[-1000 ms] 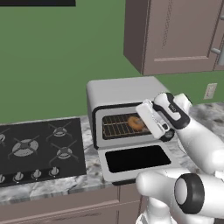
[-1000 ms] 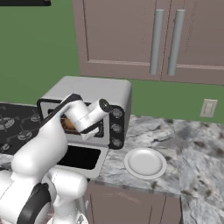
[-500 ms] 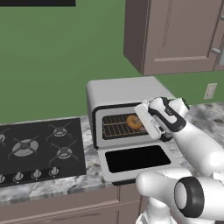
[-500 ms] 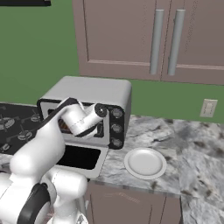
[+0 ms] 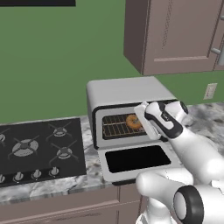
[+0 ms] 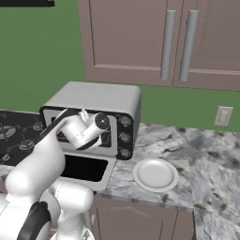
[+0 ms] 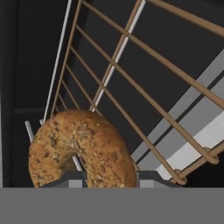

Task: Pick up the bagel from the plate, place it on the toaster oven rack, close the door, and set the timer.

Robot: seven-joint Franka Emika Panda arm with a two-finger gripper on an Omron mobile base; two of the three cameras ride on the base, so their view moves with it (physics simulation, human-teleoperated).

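The golden-brown bagel point(image 5: 132, 121) hangs inside the open toaster oven, just above the toaster oven rack point(image 5: 114, 127). My gripper point(image 5: 140, 117) is shut on the bagel near the middle of the cavity. In the hand view the seeded bagel point(image 7: 83, 153) sits between my two fingertips point(image 7: 70, 179), with the rack's bars point(image 7: 131, 87) slanting behind it. The door point(image 5: 138, 159) lies folded down flat in front of the oven. The white plate point(image 6: 155, 174) rests bare on the counter to the right of the oven.
The light-grey toaster oven point(image 6: 98, 99) has three dark knobs point(image 6: 124, 137) down its right side. A black gas stove point(image 5: 35, 148) lies to the left. Wall cabinets point(image 6: 173, 42) hang above, and an outlet point(image 6: 222, 116) is on the green wall.
My hand has edged slightly lower and towards the oven cavity while its wrist turned. The bagel stays held at nearly the same spot over the rack.
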